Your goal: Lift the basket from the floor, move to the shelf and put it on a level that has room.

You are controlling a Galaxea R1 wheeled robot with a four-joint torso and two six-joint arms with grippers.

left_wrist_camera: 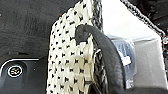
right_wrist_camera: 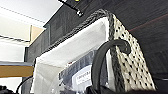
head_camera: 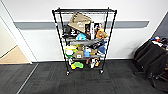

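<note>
Against the pale wall ahead, standing on the dark grey carpet floor (head_camera: 50, 82): the shelf (head_camera: 84, 40), a tall black wire rack on small casters, showing whole in the head view. Carrying a bare topmost level (head_camera: 83, 10), with the lower tiers crowding with clutter: a tan folded bag (head_camera: 79, 21) leaning up high, dark boxes (head_camera: 70, 31) beside it, a small cardboard box (head_camera: 79, 54) further down, something yellow-green (head_camera: 77, 65) lying on the lowest tier. Sitting well off to the rack's right, dark draped chairs (head_camera: 152, 60); showing at the far left, a strip of tan wooden floor (head_camera: 13, 56). Hanging close up in both wrist views, lifted off the carpet: the basket (left_wrist_camera: 71, 62), cream-white weave with a dark braided rim, white lining inside and a dark packet with a white label (right_wrist_camera: 81, 75) lying in it. Arching across the left wrist view, one black loop handle (left_wrist_camera: 100, 47) lying against the woven side; curving up in the right wrist view, the other black loop handle (right_wrist_camera: 105, 57) at the opposite end wall. Not making out the left or right gripper's fingers, but both are closed, pinching the handles. Glowing small in the left wrist view, a round indicator (left_wrist_camera: 14, 71) on the robot's dark base.
</note>
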